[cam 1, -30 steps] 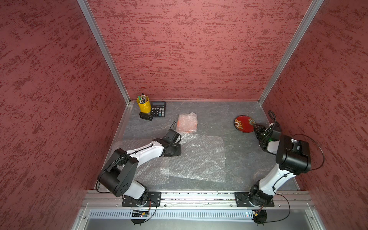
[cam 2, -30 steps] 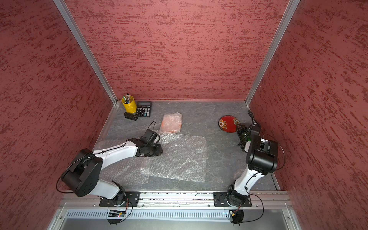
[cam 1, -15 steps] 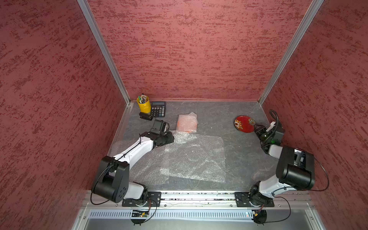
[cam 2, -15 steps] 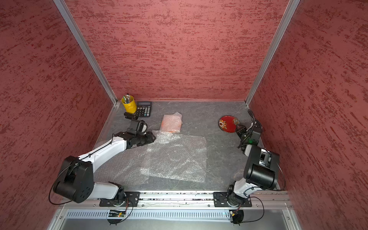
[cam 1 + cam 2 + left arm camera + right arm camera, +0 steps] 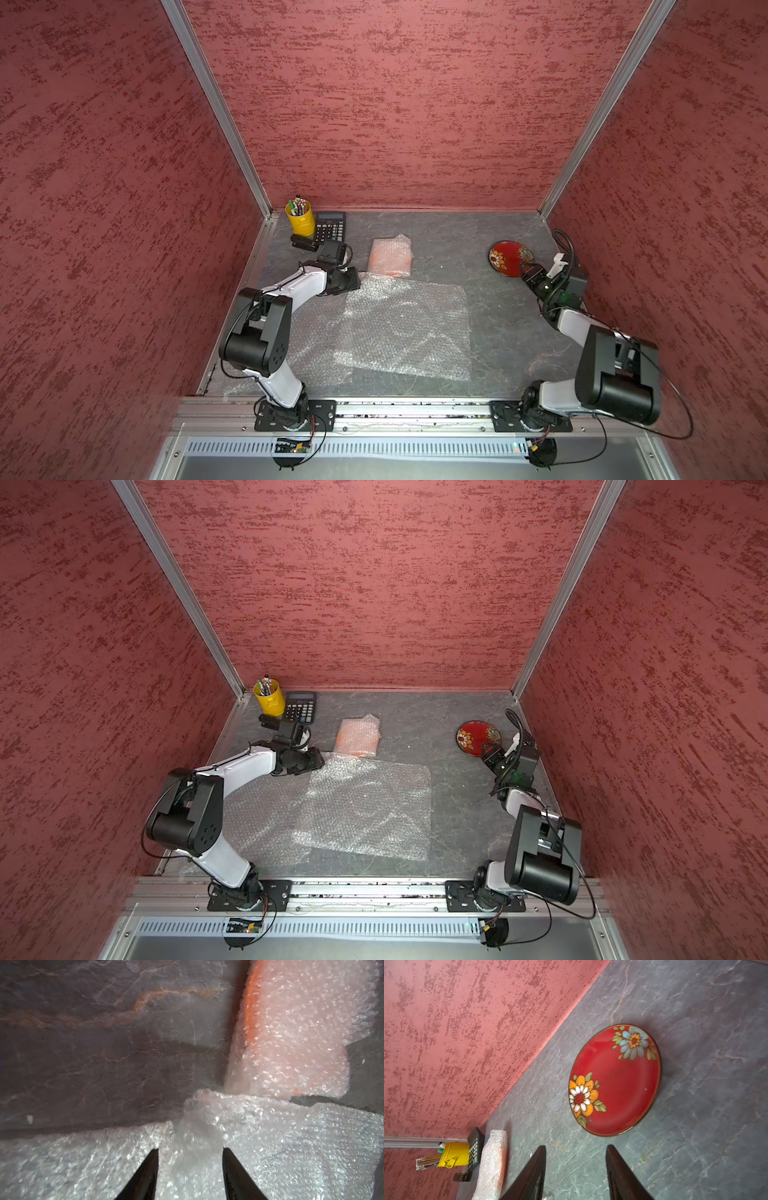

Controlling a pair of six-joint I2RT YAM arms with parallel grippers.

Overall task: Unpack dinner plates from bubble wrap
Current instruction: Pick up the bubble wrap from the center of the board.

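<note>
One red plate (image 5: 509,257), one wrapped bundle (image 5: 391,257), two sheets (image 5: 409,328) (image 5: 309,347).

Red plate (image 5: 510,257) with flowers, bare, flat on worktop (image 5: 449,232) at far right, orange plate (image 5: 392,257) bundled in bubble wrap, far middle, clear sheet (image 5: 407,328) spread flat just beside it, overlapping second sheet (image 5: 316,336) on the left

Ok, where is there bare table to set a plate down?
Bare grey slate lies between the bubble-wrapped orange bundle and the red flowered plate, and between the flat clear bubble wrap sheets and the right arm. Crowded: back left corner, with yellow pen cup, black calculator, left gripper.
</note>
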